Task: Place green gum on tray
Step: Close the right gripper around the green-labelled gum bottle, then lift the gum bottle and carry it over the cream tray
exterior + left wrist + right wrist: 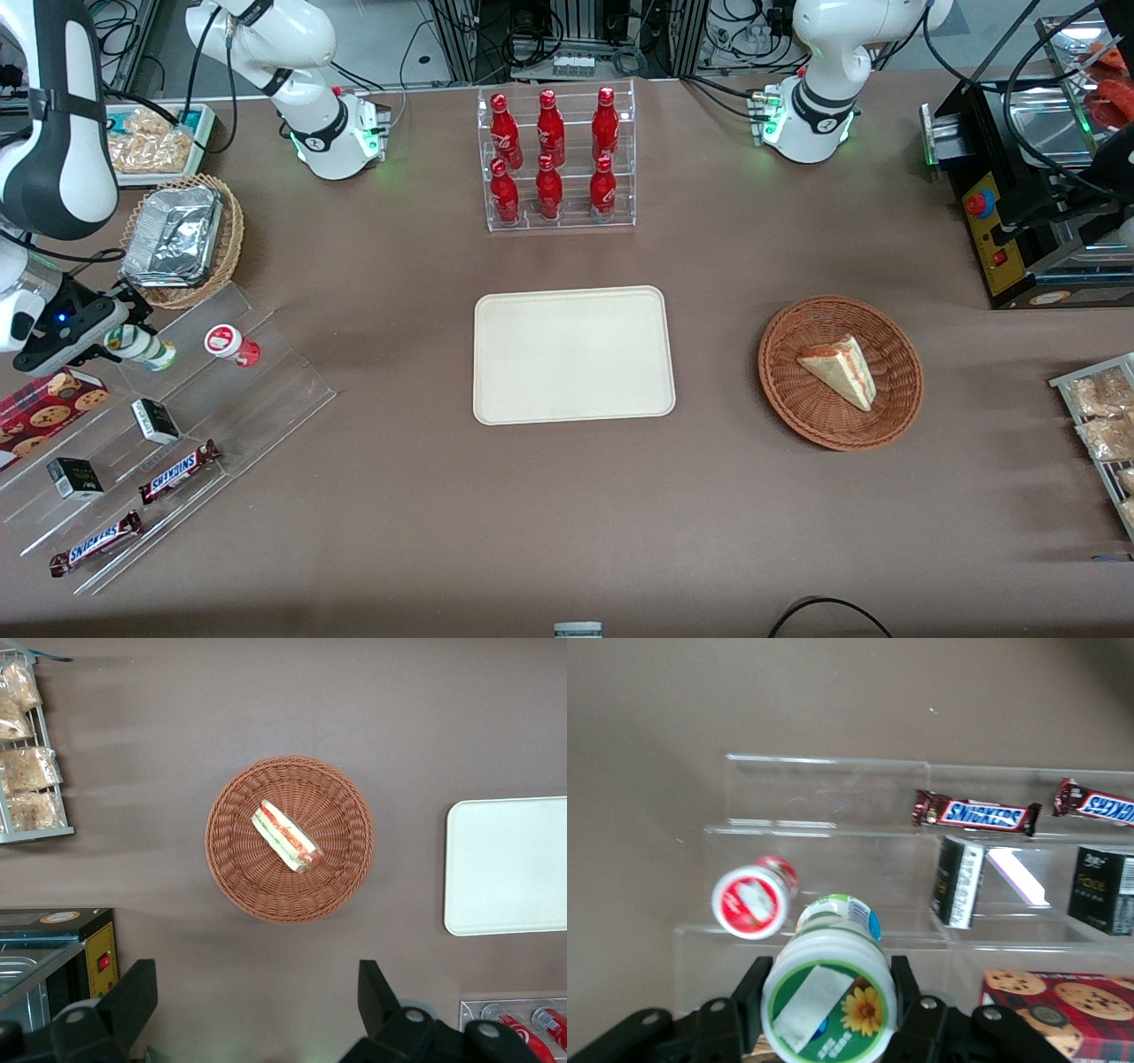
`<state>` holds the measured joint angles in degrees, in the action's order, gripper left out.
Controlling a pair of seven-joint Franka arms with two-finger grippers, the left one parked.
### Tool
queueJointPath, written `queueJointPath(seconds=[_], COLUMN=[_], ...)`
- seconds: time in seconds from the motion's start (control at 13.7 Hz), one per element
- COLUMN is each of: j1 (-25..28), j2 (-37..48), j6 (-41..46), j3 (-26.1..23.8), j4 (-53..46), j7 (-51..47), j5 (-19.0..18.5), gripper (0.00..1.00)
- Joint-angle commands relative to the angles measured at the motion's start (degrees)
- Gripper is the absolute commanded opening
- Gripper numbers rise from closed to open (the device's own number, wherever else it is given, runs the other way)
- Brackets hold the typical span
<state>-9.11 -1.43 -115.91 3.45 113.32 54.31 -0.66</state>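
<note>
The green gum (149, 350) is a small bottle with a green body and a white lid, held tilted in the air above a clear acrylic stand (266, 390) toward the working arm's end of the table. My gripper (124, 341) is shut on it. In the right wrist view the black fingers (755, 985) press both sides of the lid of the green gum (828, 1001), which bears a flower mark. The cream tray (571, 354) lies flat at the table's middle, with nothing on it, well away from the gripper.
A red-lidded bottle (232, 344) lies on a step of the stand. Snickers bars (180, 471) and black boxes (156, 421) fill the lower steps, a cookie box the top one. A foil container (177, 235), a cola rack (558, 159) and a sandwich basket (840, 372) stand around.
</note>
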Motion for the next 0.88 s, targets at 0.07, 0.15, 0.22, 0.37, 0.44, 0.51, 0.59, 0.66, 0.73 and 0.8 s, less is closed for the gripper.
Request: queueJointPath(seconds=[0.07, 0.15, 0.22, 0.37, 0.44, 0.51, 0.59, 0.66, 0.73, 0.8], j1=[5.6, 7.4, 9.1, 13.0, 15.1, 17.3, 19.7, 21.8, 24.1, 26.5], j2=[-4.6, -4.6, -4.8, -5.2, -5.2, -5.3, -5.5, -5.9, -6.5, -7.2], j6=[8.8, 9.3, 10.1, 10.6, 10.6, 10.6, 10.6, 10.6, 10.5, 10.1], j3=[0.1, 0.1, 0.1, 0.1, 0.1, 0.1, 0.1, 0.1, 0.1, 0.1], j4=[-8.5, -8.5, -8.5, -8.5, -8.5, -8.5, -8.5, -8.5, -8.6, -8.6], j7=[-13.1, -16.7, -20.3, -25.8, -28.6, -32.1, -35.8, -39.7, -43.2, -47.2], j5=[-2.3, -2.4, -2.3, -2.3, -2.1, -1.7, -1.6, -1.5, -1.5, -1.4], gripper=[0.0, 0.0, 0.0, 0.0, 0.0, 0.0, 0.0, 0.0, 0.0, 0.0])
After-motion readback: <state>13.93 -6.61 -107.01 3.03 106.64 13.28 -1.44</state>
